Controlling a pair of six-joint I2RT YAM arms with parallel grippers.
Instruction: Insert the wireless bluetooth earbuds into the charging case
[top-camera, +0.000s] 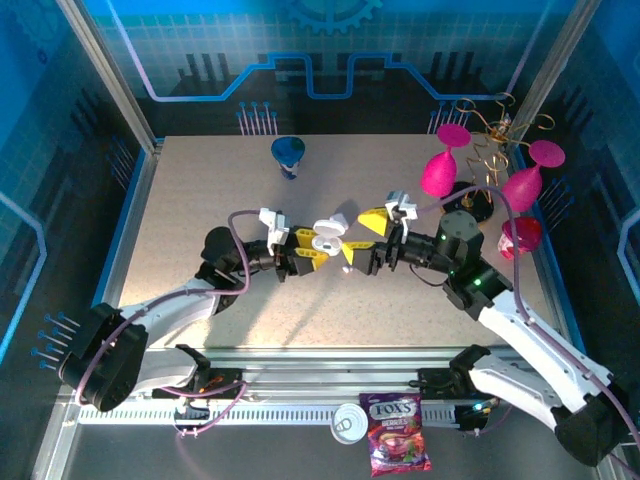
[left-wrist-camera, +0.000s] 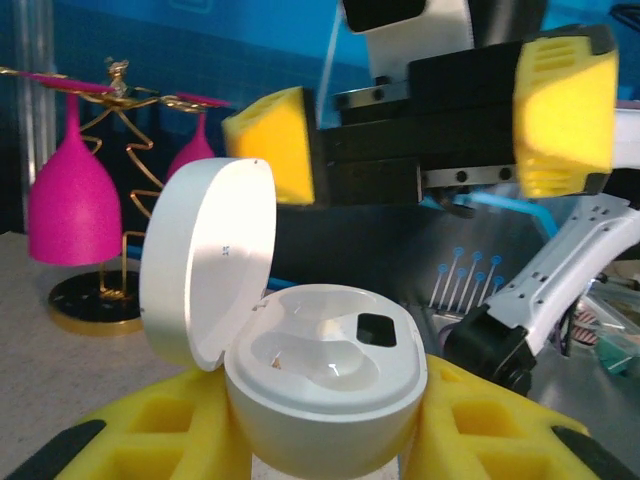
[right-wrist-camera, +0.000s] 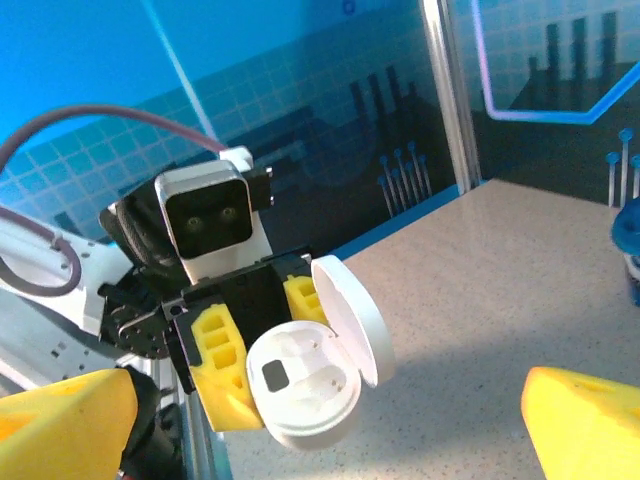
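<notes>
My left gripper (top-camera: 312, 248) is shut on a small white charging case (top-camera: 330, 234) and holds it up over the middle of the table. In the left wrist view the case (left-wrist-camera: 320, 385) sits between my yellow fingers (left-wrist-camera: 160, 430) with its lid (left-wrist-camera: 205, 260) swung open. Both wells inside are empty. My right gripper (top-camera: 362, 238) faces the case from the right, close to it, open with nothing between its yellow fingers (right-wrist-camera: 585, 420). From the right wrist the open case (right-wrist-camera: 300, 385) lies straight ahead. What looks like an earbud shows just below the grippers in the top view.
A gold stand with pink wine glasses (top-camera: 480, 170) stands at the back right, just behind the right arm. A blue object (top-camera: 290, 152) sits at the back centre. A candy bag (top-camera: 398, 445) and a round white lid (top-camera: 350, 422) lie off the front rail.
</notes>
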